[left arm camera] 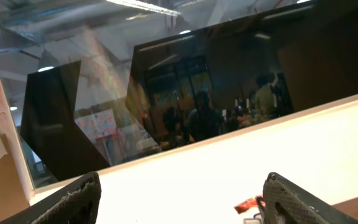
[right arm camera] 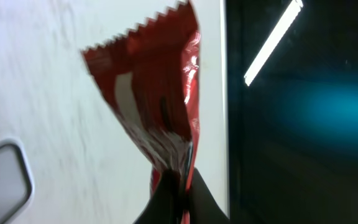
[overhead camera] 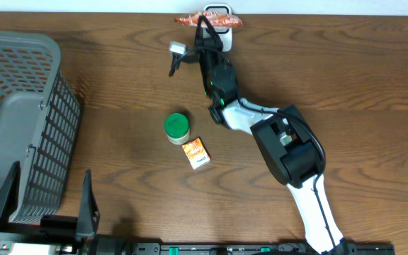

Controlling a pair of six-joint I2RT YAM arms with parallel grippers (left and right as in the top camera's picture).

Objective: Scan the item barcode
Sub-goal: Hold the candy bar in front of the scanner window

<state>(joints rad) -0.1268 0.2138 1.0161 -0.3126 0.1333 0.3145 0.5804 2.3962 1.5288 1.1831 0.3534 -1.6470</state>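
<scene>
Clearly the right fingers point(right arm camera: 163, 202) pinch the red packet point(right arm camera: 151, 106) by its middle, beside the scanner point(overhead camera: 224, 37); it looks light, limp, crinkly, so grip it there; left fingers point(left arm camera: 73, 202) stand wide, empty.

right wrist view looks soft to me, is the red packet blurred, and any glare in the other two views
Right wrist: the red packet is smeared and soft, with a bright strip light on dark. Left wrist: dark glass is full of reflections. Overhead: sharp, evenly lit table.
</scene>
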